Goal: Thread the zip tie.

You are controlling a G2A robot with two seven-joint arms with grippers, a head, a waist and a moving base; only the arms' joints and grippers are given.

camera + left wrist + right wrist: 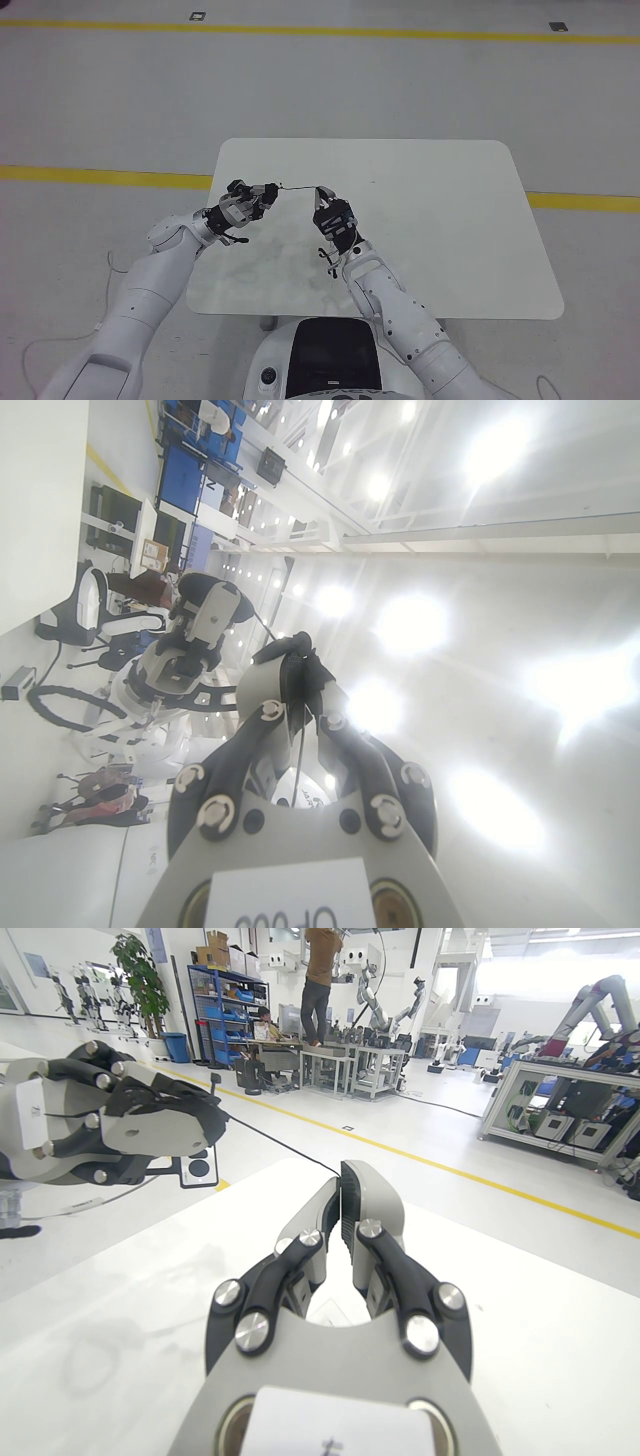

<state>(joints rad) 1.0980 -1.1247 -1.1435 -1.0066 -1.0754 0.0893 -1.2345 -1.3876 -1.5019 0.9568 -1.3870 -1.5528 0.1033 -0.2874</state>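
Note:
A thin black zip tie is stretched level between my two grippers, above the left half of the white table. My left gripper is shut on one end; in its wrist view the strap runs between the closed fingers of my left gripper. My right gripper is shut on the other end, and the right wrist view shows the tie leaving the right gripper and running across to the left gripper. Both grippers hover above the tabletop.
The table's bare surface carries nothing else. Yellow floor lines run past the table. Workbenches and shelving stand far off in the room.

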